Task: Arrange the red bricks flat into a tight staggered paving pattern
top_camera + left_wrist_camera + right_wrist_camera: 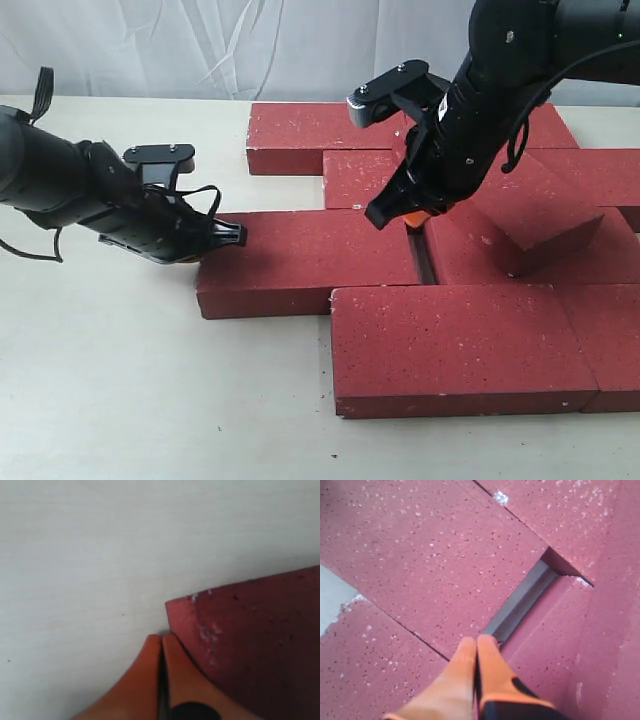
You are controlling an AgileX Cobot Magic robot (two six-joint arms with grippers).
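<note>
Left gripper (161,642) was pinched closed, holding nothing, tips at the middle brick's (310,262) end corner, likely to shove it right and close the gap (424,255). Right gripper (476,645) was closed too, empty, poking at that gap beside a tilted brick (530,215). Other bricks (450,345) lay flat and staggered on the table (120,380).

Dark red bricks (460,345), matte, flecked all over with tiny white specks. Off-white table (100,400), perhaps faintly grained, though blurred close up. Orange fingertips (465,667) on black arms (60,180), against a white, softly creased backdrop (150,40).
</note>
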